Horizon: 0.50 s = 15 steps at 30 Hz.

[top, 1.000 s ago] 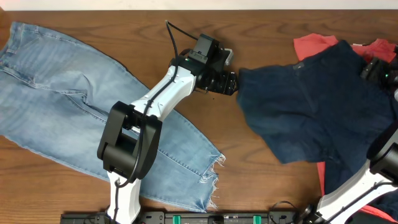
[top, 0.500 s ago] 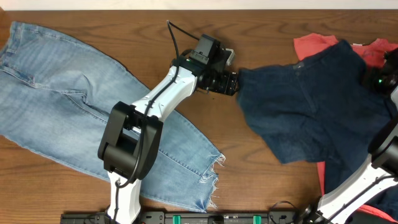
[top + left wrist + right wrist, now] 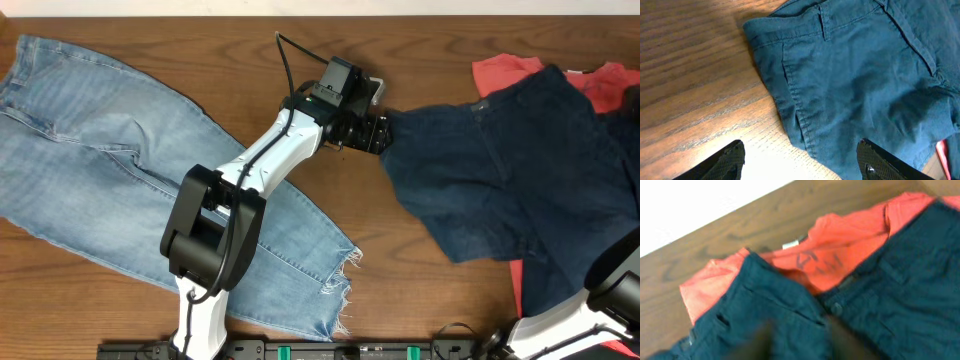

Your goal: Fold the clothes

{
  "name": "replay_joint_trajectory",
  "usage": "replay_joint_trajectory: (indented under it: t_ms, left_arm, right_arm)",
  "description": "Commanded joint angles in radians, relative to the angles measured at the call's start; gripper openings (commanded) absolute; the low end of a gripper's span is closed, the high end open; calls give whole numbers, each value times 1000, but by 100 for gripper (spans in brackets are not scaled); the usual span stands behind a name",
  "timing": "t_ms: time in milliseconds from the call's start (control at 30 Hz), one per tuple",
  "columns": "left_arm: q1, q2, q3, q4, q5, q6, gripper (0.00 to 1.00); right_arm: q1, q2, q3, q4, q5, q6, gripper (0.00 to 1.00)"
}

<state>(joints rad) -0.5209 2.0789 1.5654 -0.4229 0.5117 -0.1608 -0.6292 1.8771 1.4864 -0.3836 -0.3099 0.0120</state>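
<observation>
1. The left gripper point(image 3: 380, 132) has crept a little farther right over the last second. It now sits at the left edge of the dark navy garment point(image 3: 500, 170), touching it or just short of it; I cannot tell which.
2. The right gripper hung over the right side of that garment a second ago and is now barely in the overhead view, at its right edge. The right arm point(image 3: 606, 300) shows at the near right corner.
3. I judge the left arm is about to take the navy piece by its left edge, and no fold has begun on it.
4. The left arm reaches from the near edge diagonally across the jeans point(image 3: 110, 160) to the far middle of the table point(image 3: 420, 50).
5. Its fingers point(image 3: 730, 159) are spread wide and grasp nothing, with the garment's seamed edge between and ahead of them.
6. The right wrist view is blurred, but the right fingers stand part open.
7. The jeans lie spread at the left. The navy garment lies at the right, on top of the coral-red T-shirt point(image 3: 500, 72).
</observation>
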Motion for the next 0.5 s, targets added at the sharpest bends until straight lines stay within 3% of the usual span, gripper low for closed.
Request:
replay_joint_trajectory:
  t_ms: [0, 67, 467]
  left_arm:
    - [-2, 18, 3, -28, -14, -2, 73]
    - [-2, 18, 3, -59, -14, -2, 73]
    - [-2, 18, 3, -141, -14, -2, 73]
  right_arm:
    - [2, 59, 0, -10, 23, -15, 66]
    - [2, 93, 0, 0, 22, -31, 72]
    - [2, 255, 0, 99, 85, -100, 68]
